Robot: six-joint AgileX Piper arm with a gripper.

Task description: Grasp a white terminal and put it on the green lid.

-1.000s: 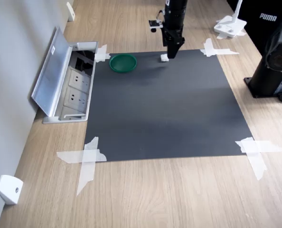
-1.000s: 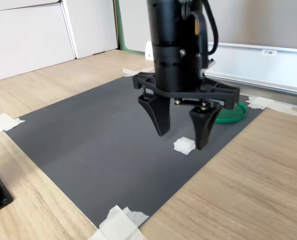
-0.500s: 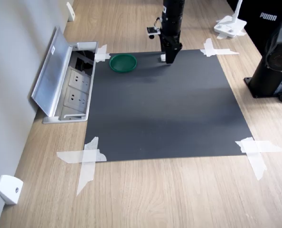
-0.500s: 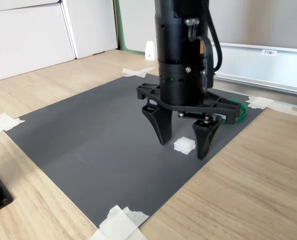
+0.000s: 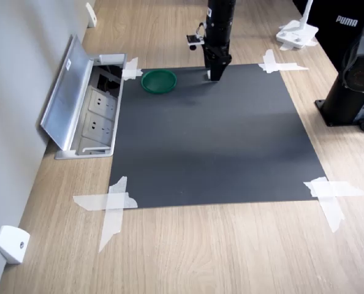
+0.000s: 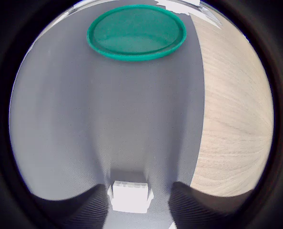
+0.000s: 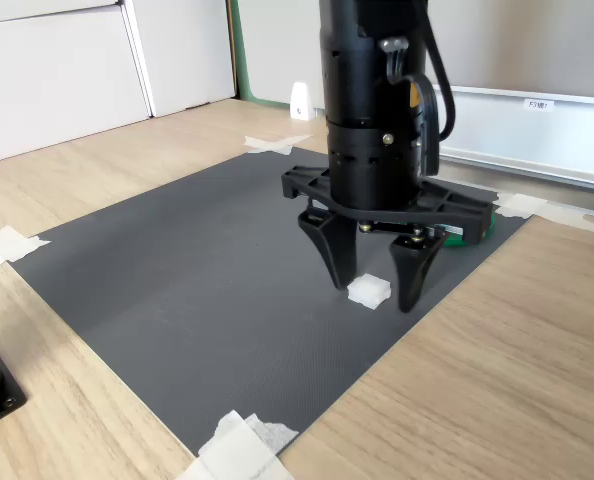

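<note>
Wooden desk (image 5: 194,257), with a dark mat (image 5: 212,135) taped down at its corners by white tape strips (image 5: 111,205). In the first exterior view, an open metal socket box (image 5: 84,110) sits off the mat's edge at 9 o'clock. A small white wedge-shaped piece (image 5: 11,244) lies on the desk at 8 o'clock from the mat, well apart from it. A black stand (image 5: 353,79) is at 3 o'clock and a white base (image 5: 297,33) at 1 o'clock, both off the mat. None of these stands between the gripper and the lid.

Green lid (image 5: 159,81) lies flat on the mat near its far edge, seen in the first exterior view at about 9 o'clock from the gripper (image 5: 214,75), near but not touching. In the second exterior view the arm body hides most of the lid (image 7: 474,226); only a green sliver shows. In the wrist view the lid (image 6: 136,32) shows whole, with bare mat between it and the block.

White terminal (image 7: 369,291) rests on the mat near the edge where mat meets wood. The gripper (image 7: 377,290) stands upright over it, jaws spread apart with one finger on each side. Fingertips are down close to the mat; whether they touch it cannot be told. The wrist view shows the terminal (image 6: 130,195) between the two dark fingers, with a clear gap only on the right side.
</note>
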